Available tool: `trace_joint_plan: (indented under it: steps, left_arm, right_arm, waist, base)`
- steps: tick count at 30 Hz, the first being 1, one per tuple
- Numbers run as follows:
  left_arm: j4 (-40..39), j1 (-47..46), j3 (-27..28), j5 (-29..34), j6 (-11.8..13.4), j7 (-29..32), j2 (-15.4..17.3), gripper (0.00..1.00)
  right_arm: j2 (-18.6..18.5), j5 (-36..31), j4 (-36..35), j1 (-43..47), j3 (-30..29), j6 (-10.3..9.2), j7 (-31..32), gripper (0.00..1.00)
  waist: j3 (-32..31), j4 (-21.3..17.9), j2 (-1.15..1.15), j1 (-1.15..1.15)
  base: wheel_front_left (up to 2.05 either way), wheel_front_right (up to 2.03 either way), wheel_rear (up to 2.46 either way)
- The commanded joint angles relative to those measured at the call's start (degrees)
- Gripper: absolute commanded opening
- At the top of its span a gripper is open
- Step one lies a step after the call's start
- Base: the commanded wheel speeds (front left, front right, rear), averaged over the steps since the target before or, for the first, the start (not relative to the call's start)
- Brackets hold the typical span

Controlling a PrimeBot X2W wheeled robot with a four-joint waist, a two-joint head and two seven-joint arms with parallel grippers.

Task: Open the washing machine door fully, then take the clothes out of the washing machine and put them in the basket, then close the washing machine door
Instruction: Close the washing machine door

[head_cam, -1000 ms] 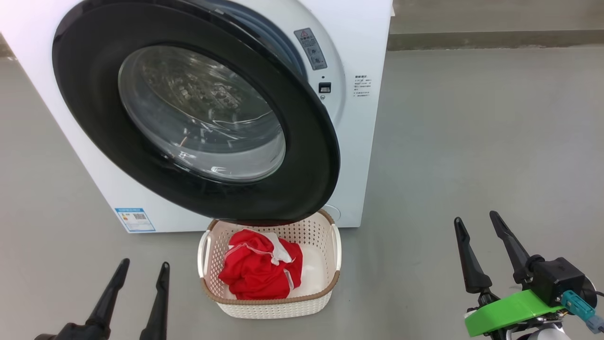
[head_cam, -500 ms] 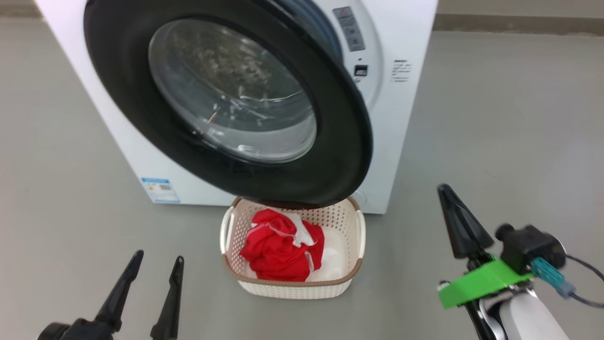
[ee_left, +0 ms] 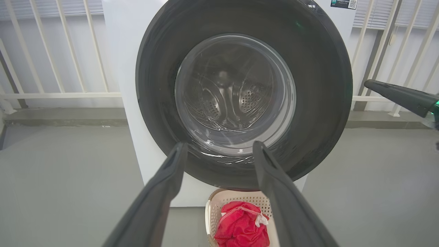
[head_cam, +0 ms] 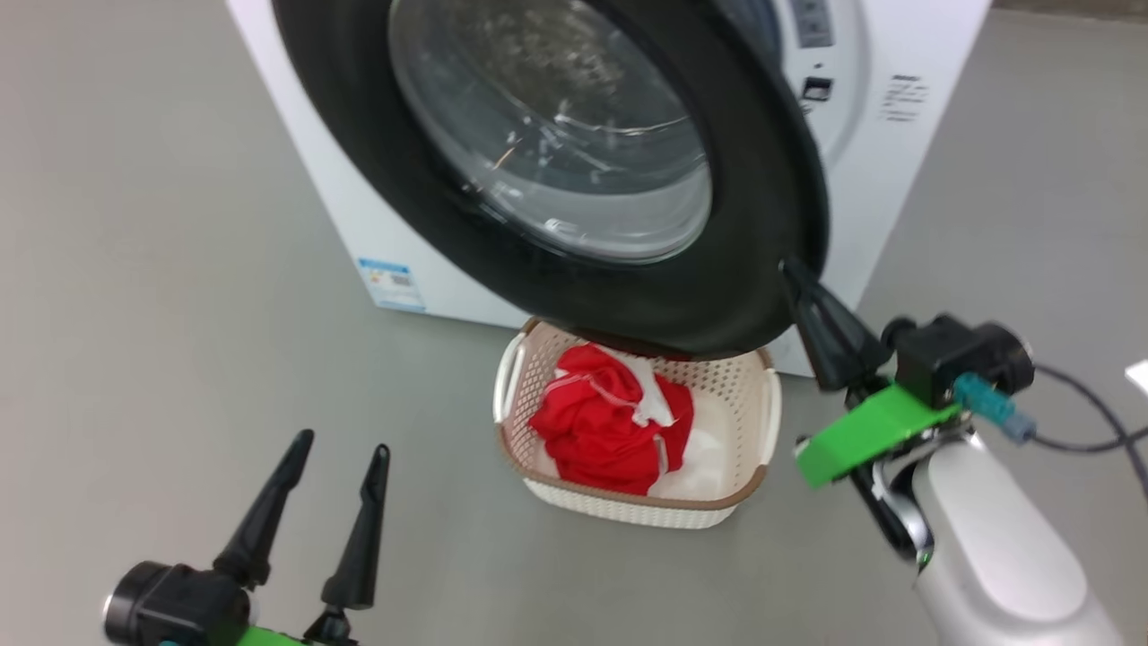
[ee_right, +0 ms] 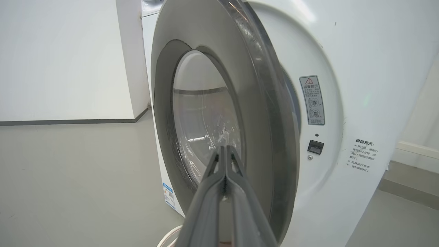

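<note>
The washing machine door (head_cam: 628, 296), black-rimmed with a glass bowl, stands partly open on the white washing machine (head_cam: 897, 179). Under it on the floor sits the cream basket (head_cam: 628, 507) with the red clothes (head_cam: 601, 422) inside. My right gripper (head_cam: 789, 267) is shut and empty, its tip at the door's lower right rim. In the right wrist view that gripper (ee_right: 224, 148) points at the door (ee_right: 253, 120) from its free edge. My left gripper (head_cam: 343, 442) hangs open, low at the left. In the left wrist view it (ee_left: 220, 145) faces the door (ee_left: 319, 103), above the clothes (ee_left: 240, 226).
Grey floor surrounds the machine. A blue sticker (head_cam: 390, 278) marks its lower front, and the latch slot (head_cam: 814, 88) sits beside the opening. A cable (head_cam: 1076, 422) trails from my right wrist. A white railing (ee_left: 61, 92) runs behind the machine, and a white wall (ee_right: 61, 58) stands to one side.
The head camera has shifted, sliding the scene rightwards. My right gripper went from open to shut and moved towards the door's lower right rim. The left gripper stays open.
</note>
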Motion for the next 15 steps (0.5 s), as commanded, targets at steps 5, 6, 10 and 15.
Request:
trace_joint_plan:
  steps: [5,6,10,15]
  left_arm:
    - [-1.3,-3.8,-0.2,-1.3,-0.3,-0.7,-0.4,1.00]
    - [-1.2,-4.1,-0.6,-1.5,-0.3,-0.7,-0.5,1.00]
    - [-1.0,-5.6,-1.2,-2.1,-0.3,-0.7,-0.8,1.00]
    - [-0.7,-7.4,-2.1,-2.7,-0.3,-0.7,-1.7,1.00]
  right_arm:
    - [-0.9,-0.5,0.9,-5.9,-0.7,0.35,-0.4,0.00]
    - [-1.2,-0.9,1.0,-6.6,-1.4,0.35,-0.4,0.00]
    - [-1.8,-1.5,1.2,-9.4,-4.0,0.35,-0.4,0.00]
    - [-2.8,-2.2,2.2,-12.6,-5.8,0.35,-0.4,0.00]
  waist:
    - [5.4,4.8,0.00,0.00]
    - [6.0,5.2,0.00,0.00]
    - [8.0,6.4,0.00,0.00]
    - [10.2,7.3,0.00,0.00]
  base:
    - [0.00,0.00,0.00]
    - [0.00,0.00,0.00]
    - [0.00,0.00,0.00]
    - [0.00,0.00,0.00]
